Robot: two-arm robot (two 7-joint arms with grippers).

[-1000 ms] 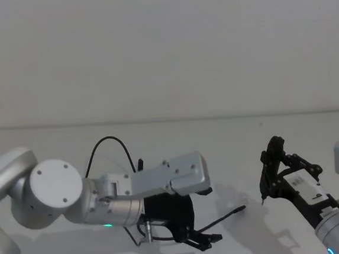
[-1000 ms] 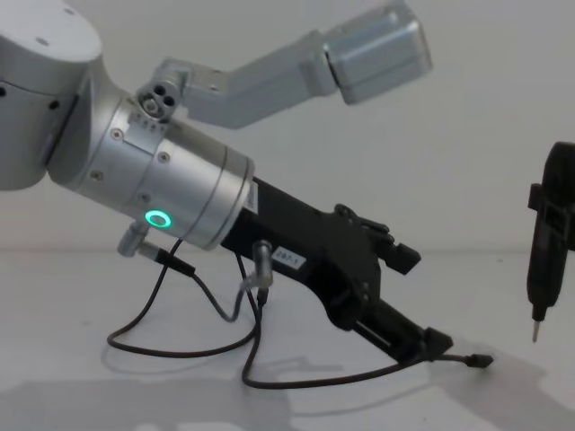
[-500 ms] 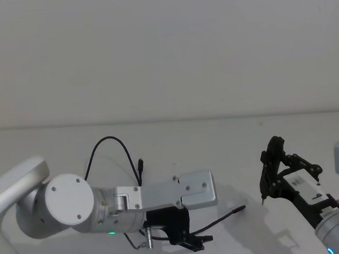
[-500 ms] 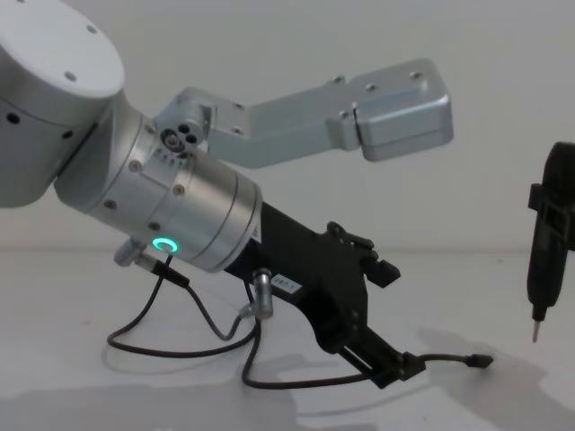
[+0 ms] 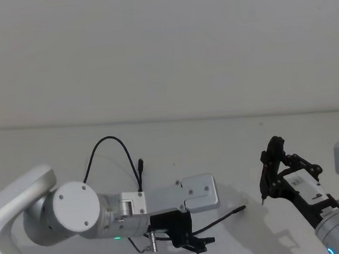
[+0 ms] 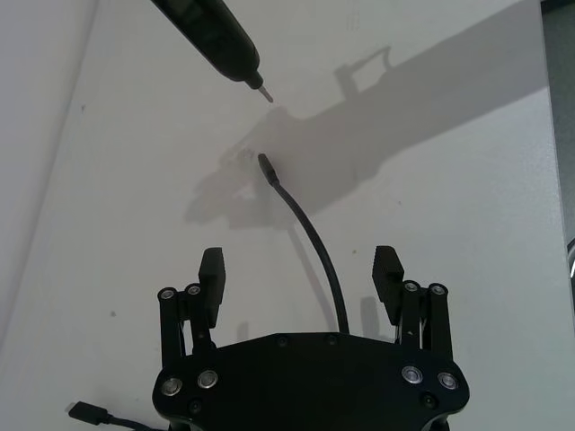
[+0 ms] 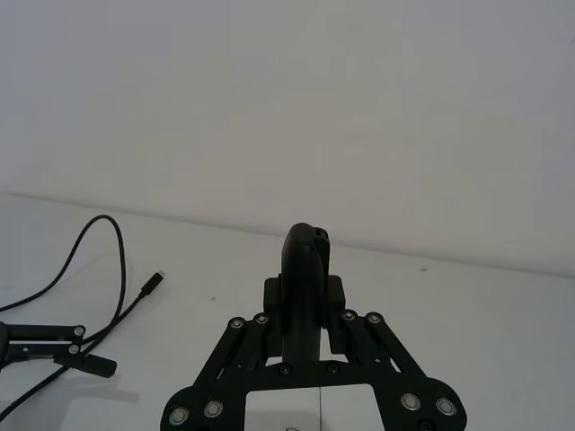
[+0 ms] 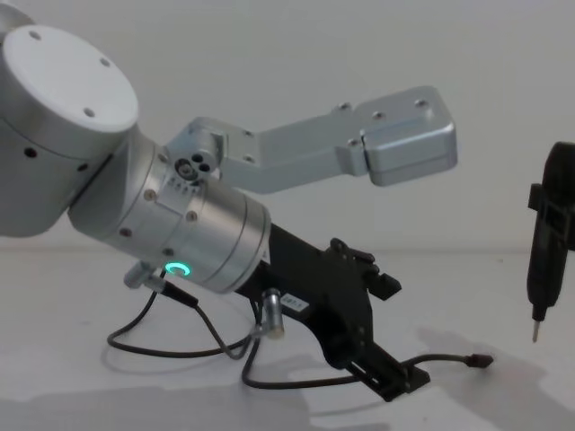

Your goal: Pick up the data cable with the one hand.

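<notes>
The data cable [image 5: 107, 139] lay on the white worktop [image 5: 219, 146]. It rose in an arch at the far left and came down to a small black plug lying just far of my left arm. The rest ran under that arm and came out on the right, ending in the other plug near the middle of the worktop. In the left wrist view this right-hand stretch ran straight out between the two fingers [image 6: 212, 274]. It curved away to its plug without touching either of them, as far as I could see.

The left end effector [image 8: 395, 381] was open, its jaws spread wide on either side of the cable. It sat low at the near edge of the scene, tilted down and to the right from its silver cylinder [image 8: 211, 247], where the green ring light [image 8: 182, 268] glowed. The tips were still above the worktop. A short lead with a silver plug [image 8: 266, 310] hung under the wrist, and loops of black cord lay on the worktop to the left of it.

Well to the right, the right end effector [image 7: 305, 296] was raised above the worktop and closed on a slim black pen-like tool [image 8: 545, 256]. The tool pointed its metal tip downward. That tip hung clear of the surface, just right of the cable's right-hand plug and apart from it.
</notes>
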